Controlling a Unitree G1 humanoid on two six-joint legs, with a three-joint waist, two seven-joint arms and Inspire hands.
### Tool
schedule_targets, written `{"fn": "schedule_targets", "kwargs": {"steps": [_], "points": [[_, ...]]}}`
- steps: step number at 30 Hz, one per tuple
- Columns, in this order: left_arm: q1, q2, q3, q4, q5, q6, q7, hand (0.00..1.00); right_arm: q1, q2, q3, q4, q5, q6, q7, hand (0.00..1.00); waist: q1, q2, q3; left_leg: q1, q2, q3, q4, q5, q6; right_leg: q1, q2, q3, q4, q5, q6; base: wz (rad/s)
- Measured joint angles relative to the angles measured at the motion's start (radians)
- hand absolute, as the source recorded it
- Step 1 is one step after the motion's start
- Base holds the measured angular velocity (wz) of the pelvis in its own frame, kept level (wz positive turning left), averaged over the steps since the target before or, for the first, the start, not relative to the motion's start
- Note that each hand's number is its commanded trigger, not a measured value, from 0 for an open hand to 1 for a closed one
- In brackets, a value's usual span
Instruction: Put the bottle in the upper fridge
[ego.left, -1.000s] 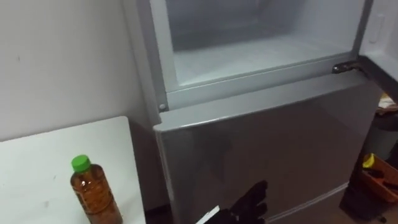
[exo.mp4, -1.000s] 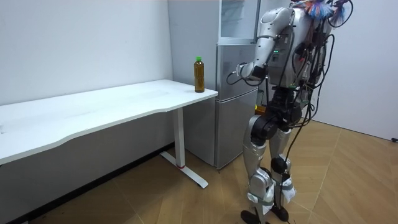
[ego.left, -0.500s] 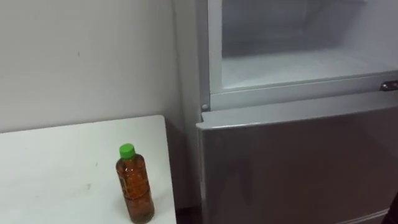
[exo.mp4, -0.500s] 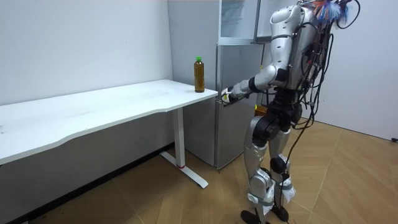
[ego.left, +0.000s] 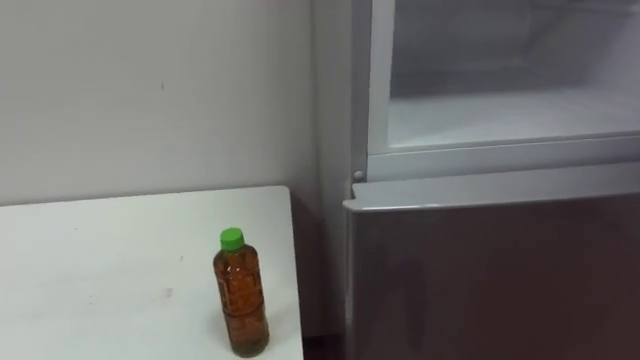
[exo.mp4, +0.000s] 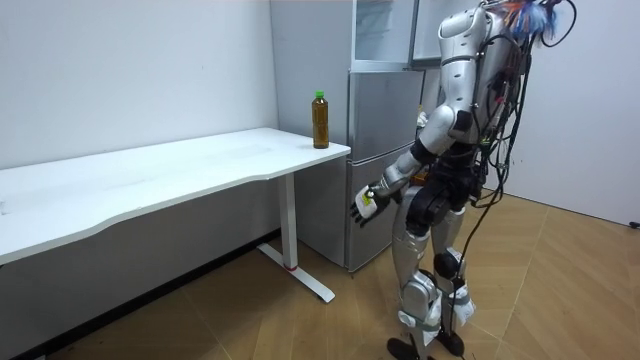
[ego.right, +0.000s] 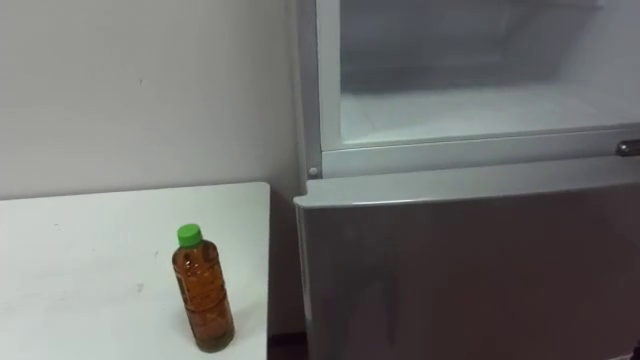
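One bottle, amber with a green cap, is standing upright on the white table, close to the edge nearest the fridge. The upper compartment is showing its pale inside, while the grey lower door is sitting shut. The robot is standing on the wooden floor right in front of the fridge. Its left hand is hanging at about hip height before the lower door, fingers loosely spread and holding nothing, well apart from the bottle up on the table.
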Motion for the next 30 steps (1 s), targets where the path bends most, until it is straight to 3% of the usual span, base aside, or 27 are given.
{"fn": "schedule_targets", "kwargs": {"steps": [6,12,20,26,30], "points": [[0.015,-0.028,0.143,0.175,-0.023,-0.036,0.101,0.00,0.006,0.011,-0.004,-0.001,-0.036,-0.012,-0.006,0.00,0.005,0.001,-0.0005,-0.005,-0.001,-0.008,0.002,0.000,0.000,0.000,0.000,-0.008,-0.001,-0.004,-0.001,0.05],[0.036,-0.041,0.219,0.227,-0.032,-0.038,0.191,0.00,0.011,0.010,-0.006,-0.013,-0.059,-0.012,0.000,0.00,0.027,-0.005,-0.0043,-0.003,-0.003,-0.021,0.002,0.000,0.000,0.005,0.000,-0.012,-0.001,-0.004,-0.001,0.04],[0.056,-0.040,0.237,0.254,0.004,0.002,0.223,0.00,0.030,0.009,-0.005,-0.013,-0.094,-0.010,0.004,0.00,0.030,-0.006,-0.0047,0.001,-0.006,-0.025,-0.003,0.000,0.000,0.021,-0.001,-0.018,-0.014,-0.004,0.000,0.02],[0.013,-0.040,0.236,0.254,0.147,0.024,0.244,0.00,0.030,0.009,0.000,-0.014,-0.148,-0.008,0.009,0.00,0.032,-0.004,-0.0043,-0.017,-0.006,-0.027,-0.003,0.000,0.000,0.009,-0.001,-0.018,-0.012,-0.004,0.001,0.00],[-0.002,-0.040,0.233,0.254,0.162,0.030,0.256,0.00,0.031,0.009,0.002,-0.017,-0.149,-0.002,0.028,0.00,0.029,-0.008,-0.0063,-0.021,-0.007,-0.026,-0.003,0.000,0.000,0.008,-0.001,-0.018,-0.010,-0.003,0.001,0.00]]}}
